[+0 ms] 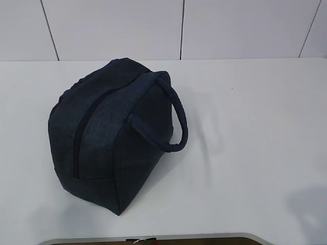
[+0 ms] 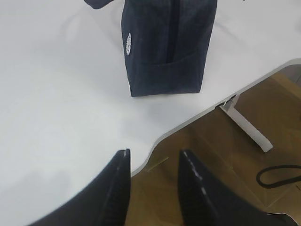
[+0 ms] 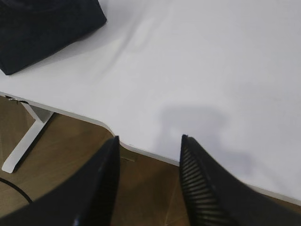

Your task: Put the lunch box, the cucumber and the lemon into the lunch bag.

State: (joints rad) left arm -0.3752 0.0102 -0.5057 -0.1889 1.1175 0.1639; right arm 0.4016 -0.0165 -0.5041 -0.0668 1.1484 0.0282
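The dark navy lunch bag (image 1: 115,140) stands on the white table (image 1: 245,127), left of centre, its zipper shut and one loop handle (image 1: 176,120) arching to the right. It also shows in the left wrist view (image 2: 167,44) and at the top left of the right wrist view (image 3: 42,28). The lunch box, cucumber and lemon are out of view. My left gripper (image 2: 153,155) is open and empty over the table's front edge. My right gripper (image 3: 149,140) is open and empty over the front edge too. Neither gripper shows in the exterior view.
The table's curved front edge (image 2: 188,125) runs past both grippers, with brown floor (image 3: 141,188) below. A white table leg (image 2: 247,127) and a black cable (image 2: 277,176) lie under the table. A tiled wall (image 1: 179,28) stands behind.
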